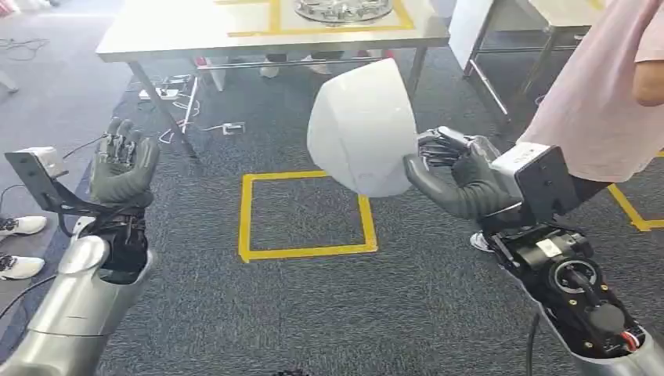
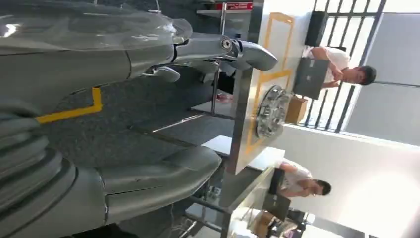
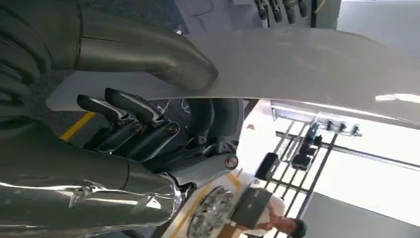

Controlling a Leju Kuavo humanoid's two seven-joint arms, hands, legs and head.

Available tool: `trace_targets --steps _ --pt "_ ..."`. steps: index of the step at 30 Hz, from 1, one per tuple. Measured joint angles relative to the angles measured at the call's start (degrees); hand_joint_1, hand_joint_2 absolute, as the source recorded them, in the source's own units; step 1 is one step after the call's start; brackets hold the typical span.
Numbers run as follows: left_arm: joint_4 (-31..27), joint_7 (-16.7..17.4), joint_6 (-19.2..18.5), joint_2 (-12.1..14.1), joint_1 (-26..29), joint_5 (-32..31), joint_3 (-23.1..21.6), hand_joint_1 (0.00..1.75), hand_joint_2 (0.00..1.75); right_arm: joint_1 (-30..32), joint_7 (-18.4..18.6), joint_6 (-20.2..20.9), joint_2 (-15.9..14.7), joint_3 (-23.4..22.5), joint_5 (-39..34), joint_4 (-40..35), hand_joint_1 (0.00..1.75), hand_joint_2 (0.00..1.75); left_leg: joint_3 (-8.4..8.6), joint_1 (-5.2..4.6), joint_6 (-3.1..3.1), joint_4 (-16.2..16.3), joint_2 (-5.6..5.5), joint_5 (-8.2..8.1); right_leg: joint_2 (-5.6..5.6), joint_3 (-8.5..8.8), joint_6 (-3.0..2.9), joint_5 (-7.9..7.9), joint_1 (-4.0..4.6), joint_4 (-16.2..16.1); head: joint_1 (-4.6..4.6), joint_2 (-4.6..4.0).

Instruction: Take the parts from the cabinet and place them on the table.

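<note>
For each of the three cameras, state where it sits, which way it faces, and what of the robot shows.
Head view: high on the body, facing forward and down at grey carpet; left hand empty, right hand gripping the white curved shell part.
Left wrist view: behind the left hand, facing the pale yellow-taped table.
Right wrist view: behind the right hand, beside the shell.
Shared: the round metal part on the table.

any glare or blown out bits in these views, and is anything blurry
Head view: even light, sharp; curved white panel in the right hand bright, nearly featureless. Left wrist view: washed-out backlit wall, left hand soft. Right wrist view: overexposed windows, glare streak on the panel.
</note>
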Motion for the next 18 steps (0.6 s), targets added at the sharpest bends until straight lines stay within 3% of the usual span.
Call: trace_targets --steps 1,2,4,5,6,10,13,16,17,18 --pt "0.04 -0.02 0.00 0.00 -0.08 0.00 0.00 0.00 1.75 -0.01 -0.02 0.00 0.00 0.00 0.00 -0.02 1.75 1.75 2.91 0.12 -0.04 -4.79 0.58 1.31 -0.13 -0.01 0.39 -0.27 0.11 0.37 -0.31 -0.02" --pt "0.11 -0.11 0.00 -0.04 -0.30 0.00 -0.02 0.00 1.75 0.00 -0.04 -0.02 0.00 -0.04 0.00 -0.02 1.75 1.75 3.59 -0.25 0.43 -6.00 0.49 0.57 -0.21 -0.51 0.85 -0.64 0.61 0.79 -0.75 -0.02" --pt "0.20 -0.35 0.07 -0.13 -0.19 -0.07 -0.04 0.00 1.75 0.00 -0.07 -0.07 0.00 -0.06 0.00 -0.04 1.75 1.75 3.41 -0.12 1.44 -5.97 0.13 0.69 -0.30 -0.49 1.14 -0.78 0.66 0.78 0.20 -0.02" --pt "0.22 -0.41 0.07 -0.13 -0.18 -0.07 -0.04 0.00 1.75 0.14 -0.02 -0.09 0.00 -0.07 -0.09 -0.02 1.75 1.75 3.47 -0.11 1.36 -6.06 0.13 0.72 -0.27 -0.47 -0.38 -1.33 0.63 0.87 0.28 -0.02" --pt "0.22 -0.50 0.07 -0.13 -0.19 -0.09 -0.04 0.00 1.75 0.15 -0.02 -0.07 0.00 -0.07 -0.09 -0.02 1.75 1.75 3.51 -0.20 1.38 -6.07 0.07 0.72 -0.26 -0.45 -1.40 -1.00 0.68 0.89 0.55 -0.02" --pt "0.44 -0.79 0.07 -0.24 -0.27 -0.04 -0.04 0.00 1.75 0.11 0.04 -0.15 0.00 -0.09 -0.15 0.11 1.75 1.75 3.51 -0.45 1.84 -6.06 -0.08 0.60 -0.28 -0.12 -1.34 -0.77 0.58 0.44 1.55 -0.02" --pt "0.66 -0.79 0.07 -0.24 -0.27 0.07 -0.04 0.00 1.75 0.11 0.35 -0.26 0.00 -0.09 -0.20 0.42 1.75 1.75 3.51 -0.59 2.15 -6.03 -0.09 0.54 -0.28 0.05 -0.77 -0.56 0.42 0.17 2.12 -0.02" --pt "0.79 -0.79 0.07 -0.28 -0.27 0.26 -0.04 0.00 1.75 0.12 0.72 -0.35 0.00 -0.09 -0.20 0.72 1.75 1.75 3.50 -0.77 2.27 -5.97 -0.09 0.49 -0.28 0.18 1.13 -0.54 0.18 -0.09 2.34 -0.02" --pt "0.87 -0.79 0.07 -0.31 -0.28 0.28 -0.04 0.00 1.75 0.12 0.74 -0.35 0.00 -0.09 -0.20 0.81 1.75 1.75 3.50 -0.78 2.33 -5.95 -0.09 0.45 -0.28 0.20 1.57 -0.56 0.12 -0.12 2.29 0.00" --pt "0.98 -0.79 0.07 -0.31 -0.27 0.35 -0.04 0.00 1.75 0.12 0.77 -0.44 0.00 -0.09 -0.17 0.85 1.75 1.75 3.50 -0.78 2.34 -5.95 -0.09 0.45 -0.28 0.20 1.57 -0.56 0.12 -0.12 2.29 -0.02"
